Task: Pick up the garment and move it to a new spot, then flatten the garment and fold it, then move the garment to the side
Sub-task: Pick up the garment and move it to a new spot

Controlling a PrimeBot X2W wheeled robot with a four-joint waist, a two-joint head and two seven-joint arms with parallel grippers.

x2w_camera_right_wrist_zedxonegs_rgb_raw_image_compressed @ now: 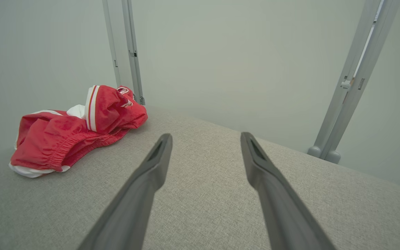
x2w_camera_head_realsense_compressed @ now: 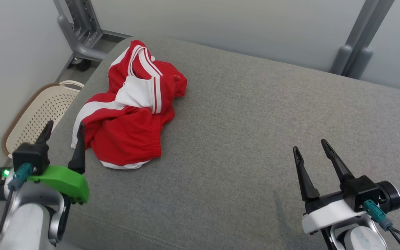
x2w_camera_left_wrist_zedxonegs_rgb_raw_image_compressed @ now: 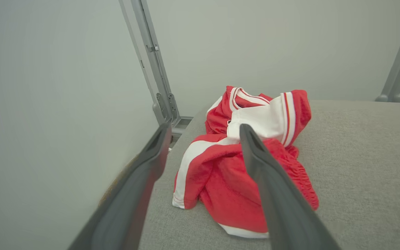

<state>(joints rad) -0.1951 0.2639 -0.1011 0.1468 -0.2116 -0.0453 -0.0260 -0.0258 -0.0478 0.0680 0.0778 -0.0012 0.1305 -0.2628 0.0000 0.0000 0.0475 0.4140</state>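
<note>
Two end effectors hang low over the grey cloth-covered desk (x2w_camera_head_realsense_compressed: 255, 121), each with its dark fingers spread wide and nothing between them. The garment (x2w_camera_head_realsense_compressed: 130, 118), red shorts with white side stripes and an elastic waistband, lies in a crumpled heap at the upper left of the head view, close to the desk's left edge and far corner. The left end effector (x2w_camera_head_realsense_compressed: 65, 123) sits at the lower left, pointed straight at that heap. Its nearer finger overlaps the white hem in the head view, though the left wrist view suggests the tips stop well short of the cloth. I'd guess it is lined up that way because it is the closer arm and will make the grab. The right end effector (x2w_camera_head_realsense_compressed: 309, 145) waits at the lower right over bare fabric, well apart from the shorts, probably to keep the middle of the desk free as the new spot and to be ready for the flattening. Nothing of the task looks done yet. A perforated cream basket (x2w_camera_head_realsense_compressed: 40, 114) stands on the floor at the left, below the desk's edge, so a clumsy nudge could tip the heap off that side.
</note>
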